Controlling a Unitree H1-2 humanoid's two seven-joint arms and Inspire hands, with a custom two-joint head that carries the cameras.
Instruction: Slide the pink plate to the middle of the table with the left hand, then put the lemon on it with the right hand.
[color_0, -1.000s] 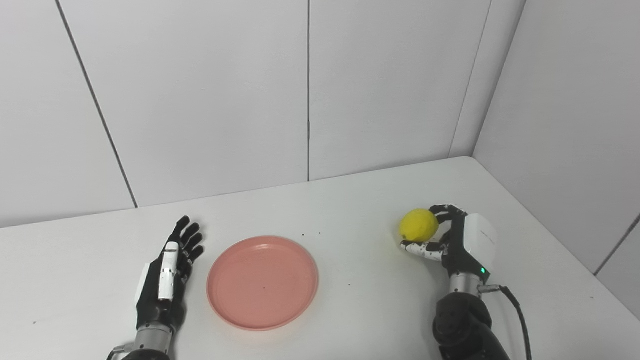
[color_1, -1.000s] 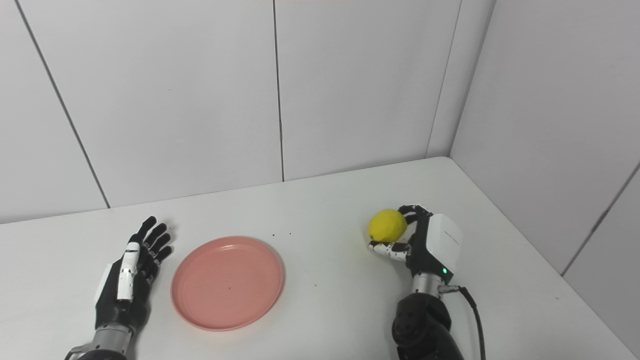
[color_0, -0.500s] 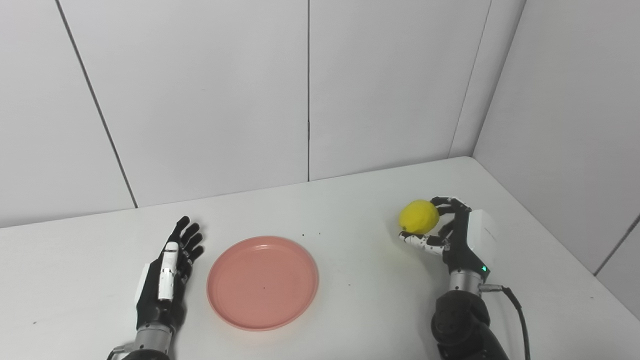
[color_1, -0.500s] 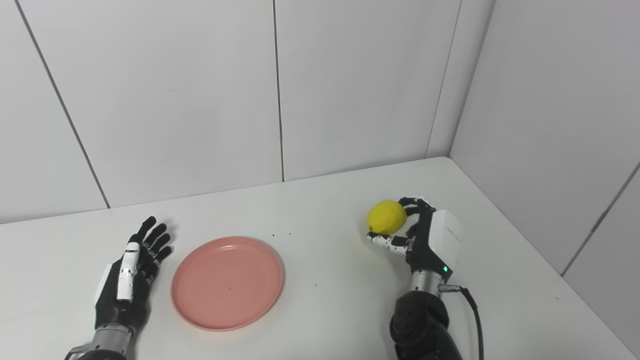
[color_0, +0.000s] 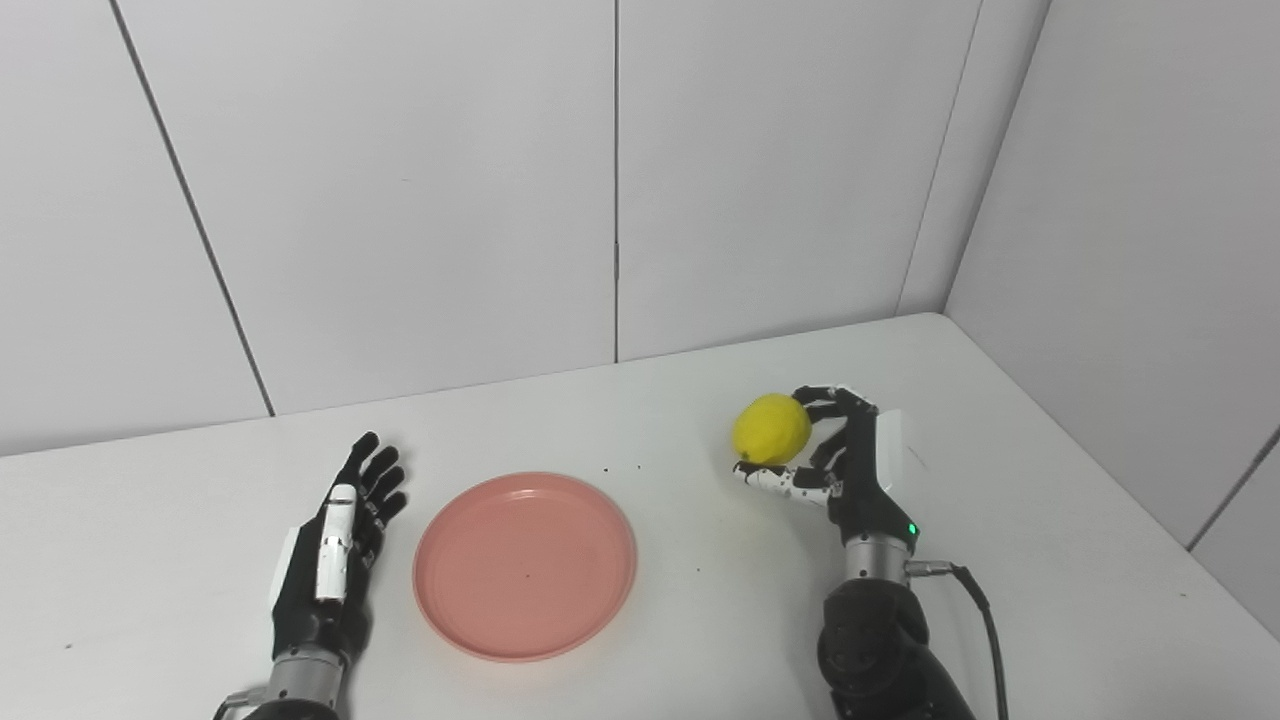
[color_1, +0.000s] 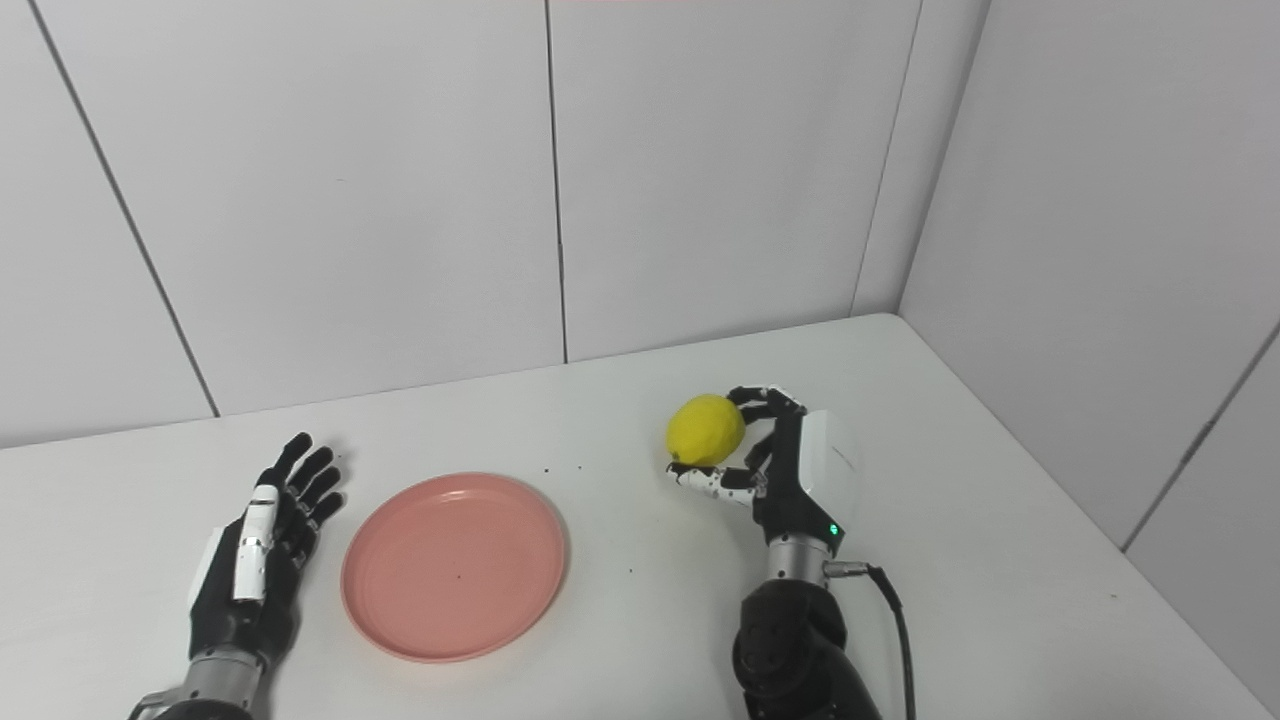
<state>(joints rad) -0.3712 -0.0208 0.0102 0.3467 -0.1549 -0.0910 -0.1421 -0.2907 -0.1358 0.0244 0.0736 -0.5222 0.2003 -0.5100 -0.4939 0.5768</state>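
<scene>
The pink plate (color_0: 525, 566) lies flat on the white table (color_0: 700, 640), a little left of its middle. My left hand (color_0: 335, 545) rests open just left of the plate, fingers stretched out, not touching the rim. A yellow lemon (color_0: 770, 429) is held above the table to the right of the plate. My right hand (color_0: 850, 465) is shut on the lemon, fingers over its top and thumb beneath. The same lemon (color_1: 705, 430) and right hand (color_1: 785, 470) show in the right eye view.
White wall panels (color_0: 620, 180) close off the table at the back and on the right. A black cable (color_0: 985, 620) trails from my right wrist. A few dark specks (color_0: 620, 467) dot the table beyond the plate.
My right hand has lifted the lemon and carried it leftward toward the plate. The left hand and the plate have stayed where they were.
</scene>
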